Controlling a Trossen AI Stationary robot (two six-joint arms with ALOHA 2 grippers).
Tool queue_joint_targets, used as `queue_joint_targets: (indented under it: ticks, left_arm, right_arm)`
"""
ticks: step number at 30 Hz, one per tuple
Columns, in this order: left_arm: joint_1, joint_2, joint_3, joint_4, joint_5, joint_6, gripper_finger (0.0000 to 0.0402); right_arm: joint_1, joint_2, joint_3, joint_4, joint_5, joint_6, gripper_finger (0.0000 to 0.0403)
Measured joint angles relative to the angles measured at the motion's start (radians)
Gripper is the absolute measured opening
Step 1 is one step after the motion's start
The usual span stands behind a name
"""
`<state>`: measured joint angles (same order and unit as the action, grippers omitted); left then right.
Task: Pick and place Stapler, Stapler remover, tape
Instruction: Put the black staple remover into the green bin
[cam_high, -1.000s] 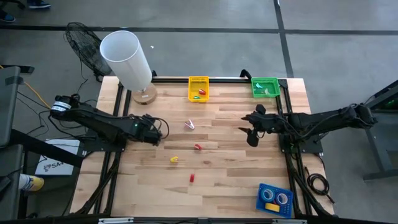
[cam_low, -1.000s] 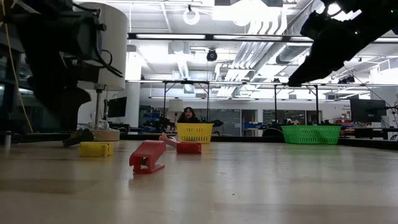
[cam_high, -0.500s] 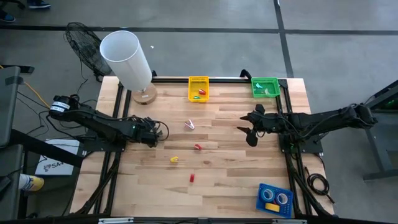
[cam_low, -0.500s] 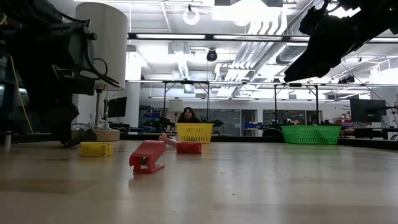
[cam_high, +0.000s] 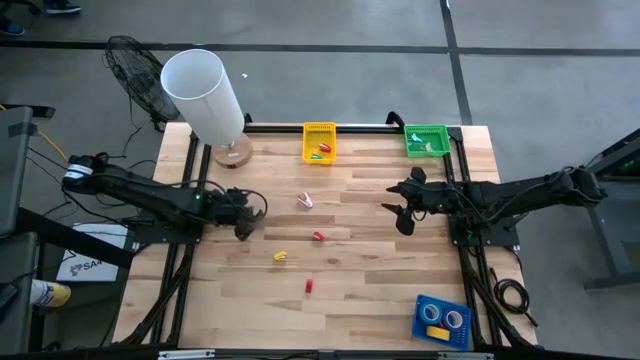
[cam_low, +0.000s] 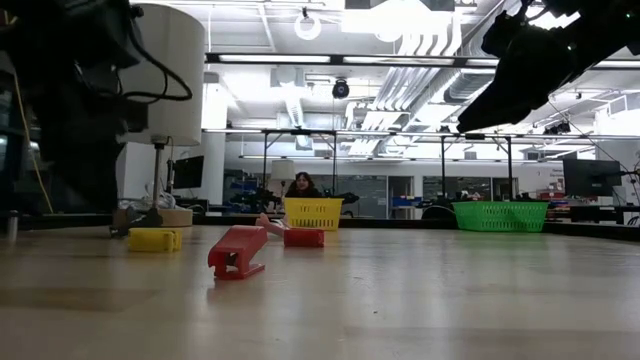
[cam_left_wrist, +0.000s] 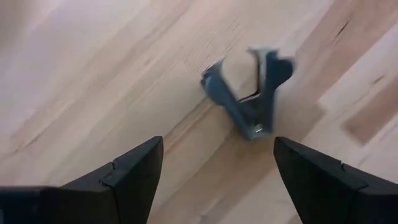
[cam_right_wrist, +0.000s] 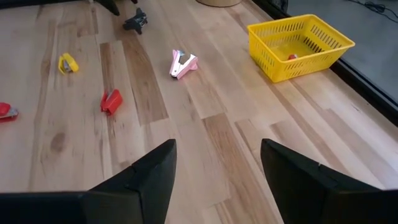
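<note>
A dark blue stapler remover (cam_left_wrist: 249, 93) lies on the wood just ahead of my open left gripper (cam_left_wrist: 217, 146), untouched; from overhead that gripper (cam_high: 243, 222) sits at the table's left middle. A pink stapler remover (cam_high: 305, 201) lies at the table's centre. Nearer lie a red stapler (cam_high: 319, 237), a yellow one (cam_high: 281, 257) and another red one (cam_high: 309, 286). Tape rolls (cam_high: 443, 320) sit in a blue tray at the near right corner. My right gripper (cam_high: 400, 215) hangs open and raised (cam_low: 500, 90) right of centre.
A yellow basket (cam_high: 319, 142) and a green basket (cam_high: 427, 140) stand on the far edge, each with small items inside. A white cylindrical lamp (cam_high: 205, 95) rises at the far left corner. A black frame borders the table. A person sits far behind the yellow basket (cam_low: 313, 212).
My left arm has shifted slightly toward the table's near edge, and its gripper has tipped downward over the dark stapler remover. My right gripper has barely moved. No object has moved.
</note>
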<state>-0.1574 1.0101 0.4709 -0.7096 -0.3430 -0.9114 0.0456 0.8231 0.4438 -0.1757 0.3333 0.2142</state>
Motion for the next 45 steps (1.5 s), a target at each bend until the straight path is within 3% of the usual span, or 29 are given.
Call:
queue_joint_targets:
  ticks: [8, 23, 29, 33, 45]
  left_arm:
    - [0.000, 0.019, 0.000, 0.068, 0.021, -0.146, 0.0301]
    - [-0.001, 0.243, 0.005, 0.203, 0.012, -0.194, 0.0301]
    - [-0.002, 0.268, 0.005, 0.212, -0.023, -0.196, 0.0297]
    - [-0.002, 0.268, 0.003, 0.211, -0.032, -0.197, 0.0270]
    - [0.000, 0.270, 0.002, 0.221, -0.051, -0.190, 0.0141]
  right_arm:
    - [0.000, 0.000, 0.000, -0.002, 0.000, -0.007, 0.0225]
    - [0.000, 0.001, 0.000, -0.011, -0.002, -0.022, 0.0225]
    - [0.000, 0.001, 0.000, -0.004, -0.001, -0.022, 0.0224]
    - [0.000, 0.001, 0.000, -0.001, 0.002, -0.022, 0.0224]
    - [0.000, 0.001, 0.000, 0.000, 0.005, -0.022, 0.0225]
